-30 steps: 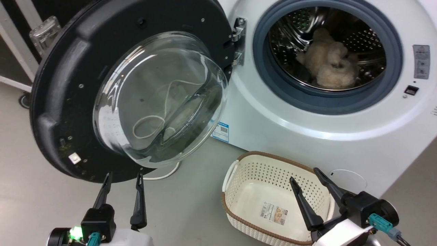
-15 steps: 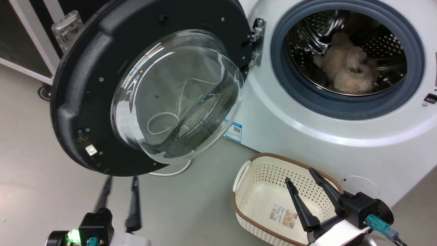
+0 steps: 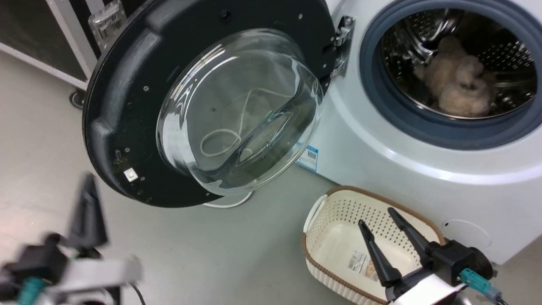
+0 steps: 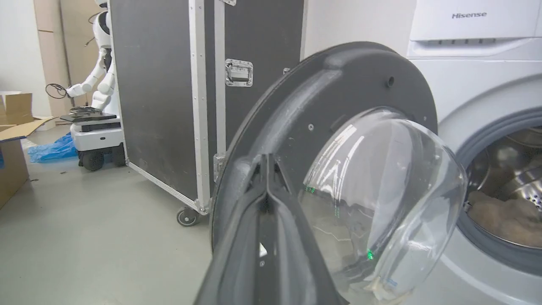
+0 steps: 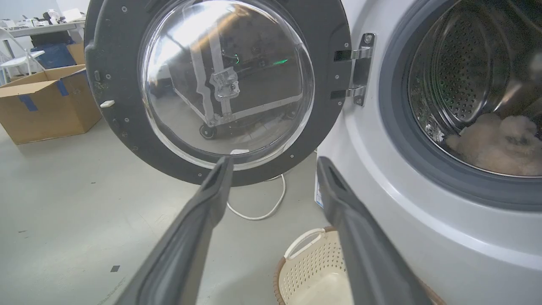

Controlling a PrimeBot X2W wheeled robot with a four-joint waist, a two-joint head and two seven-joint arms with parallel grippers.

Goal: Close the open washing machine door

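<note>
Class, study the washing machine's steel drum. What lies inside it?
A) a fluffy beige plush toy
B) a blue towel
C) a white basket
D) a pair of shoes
A: a fluffy beige plush toy rests low in the steel drum, visible because the washing machine door stands open.

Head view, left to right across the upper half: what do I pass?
Black flight case → washing machine door, standing open → its metal hinge → grey-blue rubber ring → beige fluffy item inside the steel drum.
</note>
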